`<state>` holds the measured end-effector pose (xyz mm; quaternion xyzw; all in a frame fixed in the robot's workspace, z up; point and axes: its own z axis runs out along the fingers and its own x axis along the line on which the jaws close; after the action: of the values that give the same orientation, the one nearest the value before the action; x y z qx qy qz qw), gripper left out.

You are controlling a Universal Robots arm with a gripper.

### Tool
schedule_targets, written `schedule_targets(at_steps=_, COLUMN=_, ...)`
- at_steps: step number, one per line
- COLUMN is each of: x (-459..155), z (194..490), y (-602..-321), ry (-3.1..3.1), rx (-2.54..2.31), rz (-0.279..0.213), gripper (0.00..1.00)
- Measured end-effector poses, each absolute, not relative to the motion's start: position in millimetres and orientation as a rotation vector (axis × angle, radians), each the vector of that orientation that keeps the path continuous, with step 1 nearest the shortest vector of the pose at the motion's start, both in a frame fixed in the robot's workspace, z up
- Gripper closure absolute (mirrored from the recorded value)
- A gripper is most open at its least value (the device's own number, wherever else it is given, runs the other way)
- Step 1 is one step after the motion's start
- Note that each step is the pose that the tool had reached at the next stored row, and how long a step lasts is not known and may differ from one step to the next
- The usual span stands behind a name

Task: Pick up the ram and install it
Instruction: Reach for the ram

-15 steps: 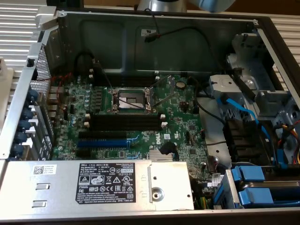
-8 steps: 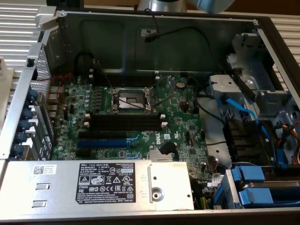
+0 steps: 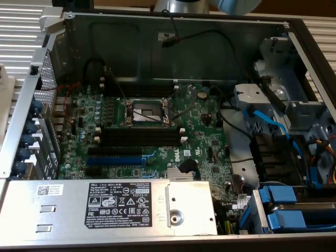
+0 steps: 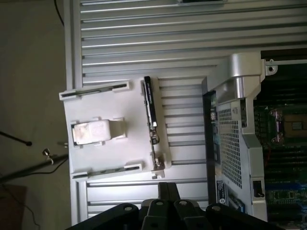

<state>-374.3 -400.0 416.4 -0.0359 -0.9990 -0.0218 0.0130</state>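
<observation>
Jaws: wrist view, gripper (image 4: 168, 190) pinched closed, holding nothing.
Ram: wrist view, ram (image 4: 150, 103) standing on edge in white holder (image 4: 110, 154), outside the case (image 4: 231, 143), apart from your gripper.
Handling: likely light, stiff, fragile; take it by the flat faces, mid-length.
Slots: exterior view, black slots (image 3: 142, 137) on the board (image 3: 205, 131), just beside the socket (image 3: 146, 111).

The arm (image 3: 181, 5) showed a silver-grey joint with a pale blue cap (image 3: 239, 6). The hand (image 4: 168, 191) was matte black, its linkage plates studded with round pivot pins (image 4: 128, 208).
</observation>
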Motion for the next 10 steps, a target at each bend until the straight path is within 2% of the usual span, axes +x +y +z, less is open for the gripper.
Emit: schedule_targets(at_steps=10, x=-416.8, z=416.4, y=-399.8, ry=-3.110, rx=-0.112, rz=-0.068, gripper=0.89)
